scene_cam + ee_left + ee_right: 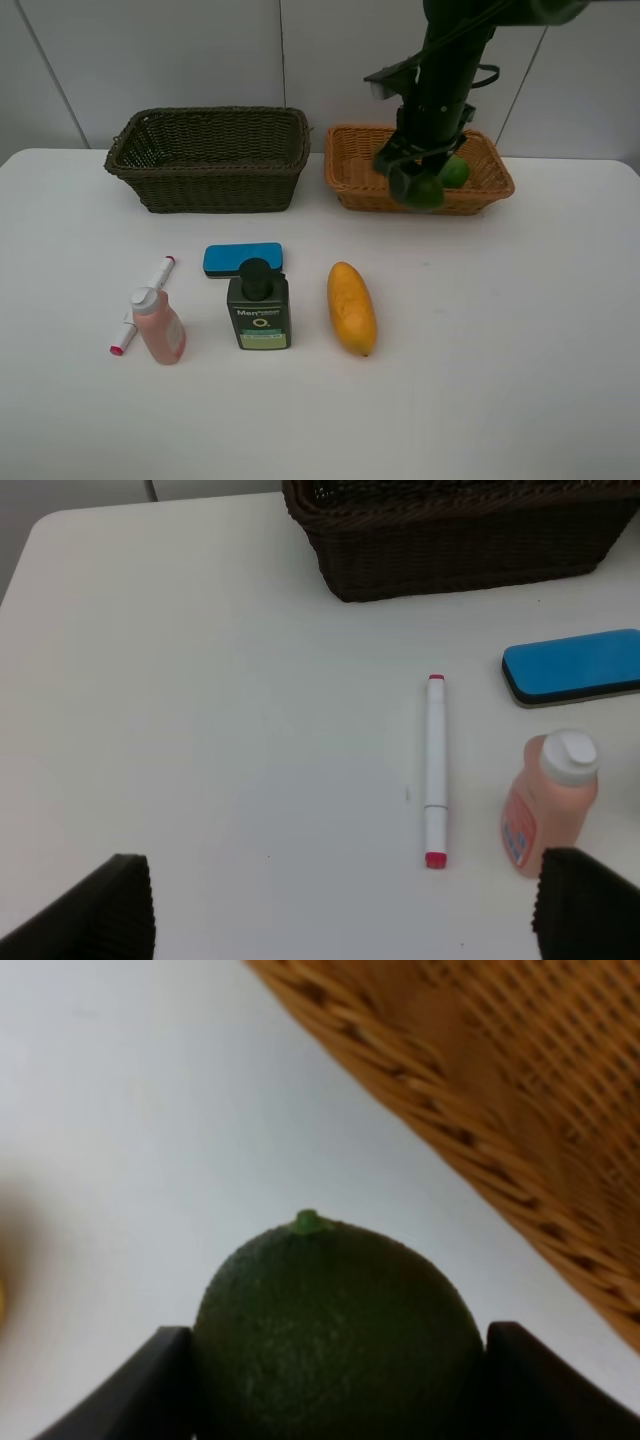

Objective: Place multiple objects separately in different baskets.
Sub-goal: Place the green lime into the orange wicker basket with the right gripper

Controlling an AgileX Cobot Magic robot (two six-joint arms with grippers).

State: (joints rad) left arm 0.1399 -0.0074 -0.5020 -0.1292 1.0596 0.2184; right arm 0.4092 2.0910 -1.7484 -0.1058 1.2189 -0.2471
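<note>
My right gripper is shut on the dark green avocado, held above the front wall of the orange-tan basket. In the right wrist view the avocado fills the gap between the fingers, with the basket's rim beside it. A bright green round fruit lies in that basket. My left gripper stands open over bare table, near the marker and the pink bottle. The mango, pump bottle and blue eraser lie on the table.
The dark basket stands at the back left, beside the orange one, with nothing showing in it. The white table runs wide to the right of the mango. The left arm is out of the high view.
</note>
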